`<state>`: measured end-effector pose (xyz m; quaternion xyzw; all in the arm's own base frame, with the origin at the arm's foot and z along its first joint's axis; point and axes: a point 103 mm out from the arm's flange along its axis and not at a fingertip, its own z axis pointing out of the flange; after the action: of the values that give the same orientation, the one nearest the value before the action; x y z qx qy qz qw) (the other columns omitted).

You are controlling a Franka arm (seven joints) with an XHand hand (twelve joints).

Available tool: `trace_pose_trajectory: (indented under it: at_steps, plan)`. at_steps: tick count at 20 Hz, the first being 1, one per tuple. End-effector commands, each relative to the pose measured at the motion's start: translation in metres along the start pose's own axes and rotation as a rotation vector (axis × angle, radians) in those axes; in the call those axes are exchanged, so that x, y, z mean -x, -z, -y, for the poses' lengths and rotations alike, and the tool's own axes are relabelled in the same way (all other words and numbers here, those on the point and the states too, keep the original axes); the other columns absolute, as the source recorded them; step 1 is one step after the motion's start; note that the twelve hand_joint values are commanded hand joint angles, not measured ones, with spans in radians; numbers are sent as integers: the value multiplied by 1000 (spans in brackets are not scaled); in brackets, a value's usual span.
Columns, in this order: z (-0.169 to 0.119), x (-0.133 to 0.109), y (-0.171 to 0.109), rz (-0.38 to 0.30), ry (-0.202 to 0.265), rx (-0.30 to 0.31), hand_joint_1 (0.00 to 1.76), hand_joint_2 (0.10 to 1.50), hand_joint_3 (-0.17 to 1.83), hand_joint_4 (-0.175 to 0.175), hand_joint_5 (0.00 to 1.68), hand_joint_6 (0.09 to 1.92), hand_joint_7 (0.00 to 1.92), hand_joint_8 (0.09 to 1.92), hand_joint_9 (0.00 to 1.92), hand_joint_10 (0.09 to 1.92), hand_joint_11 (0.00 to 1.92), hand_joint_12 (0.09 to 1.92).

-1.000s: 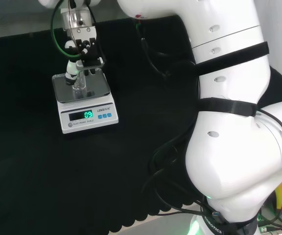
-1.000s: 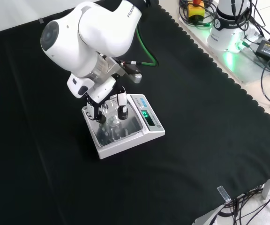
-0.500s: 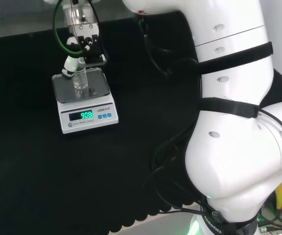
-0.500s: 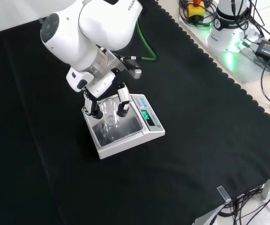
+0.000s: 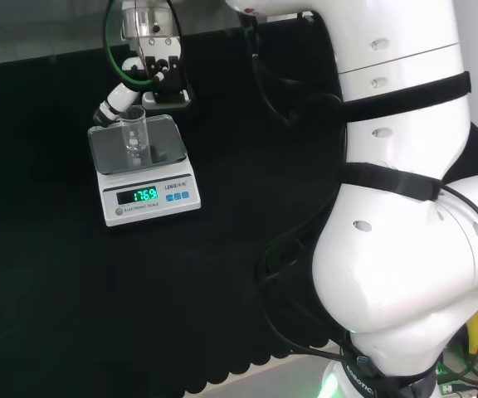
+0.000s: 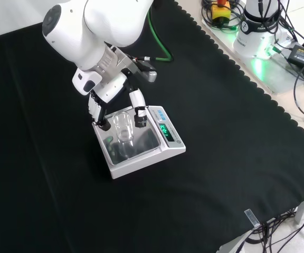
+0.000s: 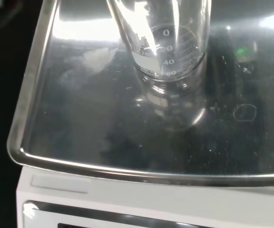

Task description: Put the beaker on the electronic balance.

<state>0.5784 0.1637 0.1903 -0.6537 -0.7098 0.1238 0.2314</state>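
A clear glass beaker [image 5: 134, 133] stands upright on the steel pan of the white electronic balance [image 5: 149, 197], whose green display is lit. In the front view the beaker [image 6: 123, 128] sits on the pan's middle, on the balance [image 6: 169, 141]. The hand [image 6: 110, 87] hovers just above it, fingers [image 6: 140, 104] spread to either side of the rim and apart from the glass, open. In the head view the hand [image 5: 161, 68] is above and behind the beaker. The wrist view shows the beaker's base [image 7: 168, 47] resting on the pan [image 7: 94, 133].
A green cable [image 6: 160, 50] loops behind the hand. The arm's white links [image 5: 397, 207] stand at the head view's right. Cables and power boxes [image 6: 278, 42] lie beyond the cloth's scalloped edge at the front view's upper right.
The hand let go of the beaker and rose away from it, its fingers spreading. The beaker stays on the pan; the balance's reading changed.
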Motion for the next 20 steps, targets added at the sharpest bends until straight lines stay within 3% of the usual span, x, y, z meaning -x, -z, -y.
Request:
trace_pose_trajectory:
  at_steps: [1,10,20]
  plan:
    - [11,0,14,-24,9,66,440,559,194,-61,403,832,489,917,323,866,396,1432]
    - [62,27,46,-2,-43,154,451,625,151,-61,394,788,444,908,252,898,360,1461]
    - [121,59,35,-8,-105,163,572,695,163,-61,412,763,448,894,281,899,451,1408]
